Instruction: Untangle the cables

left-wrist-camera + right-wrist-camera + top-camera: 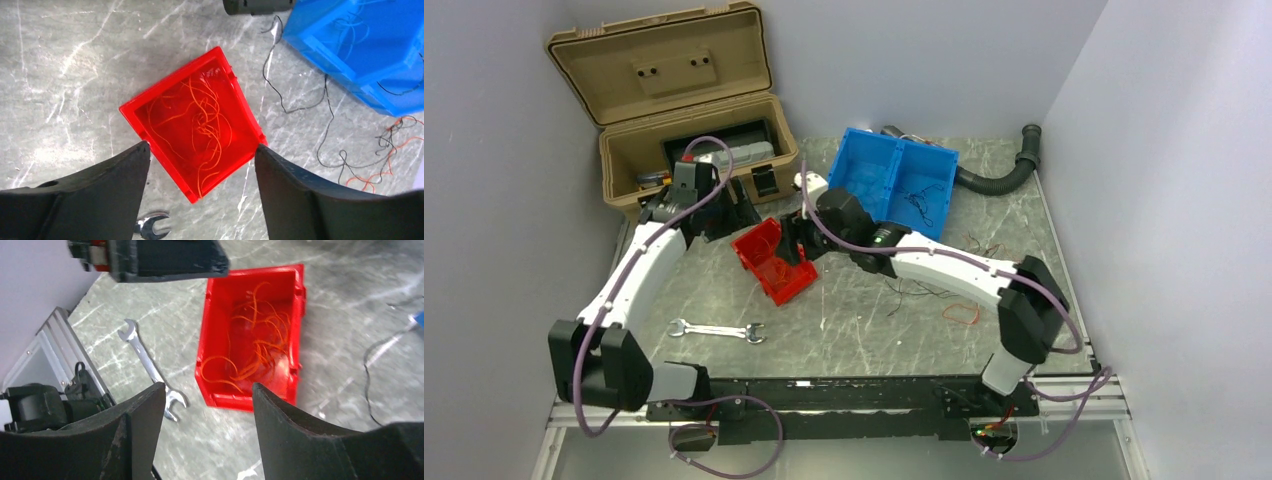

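Top view: red bin (752,247) sits mid-table. Left gripper (740,216) is at its 11 o'clock, right gripper (801,243) at its 2 o'clock, both close over it. Blue bin (869,150) is at 1 o'clock with thin black cables (921,200) inside. Loose cables (944,295), black and orange, lie on the table (854,330) at 4 o'clock. Wrench (716,330) is at 7 o'clock.

Left wrist view: jaws released, spread wide, nothing between them, above the red bin. Orange cables (202,125) lie in a tangled heap inside. More black strands are on the table at 3 o'clock.

Right wrist view: jaws parted and empty above the bin. The orange heap is inside it, and the wrench is at the bin's 9 o'clock.
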Motion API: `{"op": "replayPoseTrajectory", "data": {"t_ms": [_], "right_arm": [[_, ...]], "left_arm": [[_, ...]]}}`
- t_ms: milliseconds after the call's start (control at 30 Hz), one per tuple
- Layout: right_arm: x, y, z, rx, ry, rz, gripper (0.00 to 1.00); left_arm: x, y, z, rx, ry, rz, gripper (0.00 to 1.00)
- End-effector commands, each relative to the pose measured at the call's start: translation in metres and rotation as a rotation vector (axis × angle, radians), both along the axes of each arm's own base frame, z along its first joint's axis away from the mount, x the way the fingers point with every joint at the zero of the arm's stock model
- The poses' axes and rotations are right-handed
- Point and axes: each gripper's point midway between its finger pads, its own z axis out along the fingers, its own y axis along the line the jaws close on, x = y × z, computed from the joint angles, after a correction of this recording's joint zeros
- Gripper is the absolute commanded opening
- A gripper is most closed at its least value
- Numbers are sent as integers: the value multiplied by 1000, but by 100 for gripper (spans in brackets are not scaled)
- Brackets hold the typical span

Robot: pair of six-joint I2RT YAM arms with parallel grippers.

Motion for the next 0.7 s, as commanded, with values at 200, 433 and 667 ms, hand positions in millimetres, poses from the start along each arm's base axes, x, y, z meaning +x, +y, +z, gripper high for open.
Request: {"op": "replayPoseTrajectory", "data": {"t_ms": [200, 433, 667], "right_arm": [[-2, -124, -11, -110, -15, -260, 70], [2, -230, -14, -162, -35, -633, 100], [-8, -309, -4, -221, -84, -950, 100]], "left_arm": [[-64, -64, 20, -109, -170, -302, 100], [-72, -150, 34, -191, -226, -453, 100], [-54, -228, 20, -232, -187, -546, 99]]}}
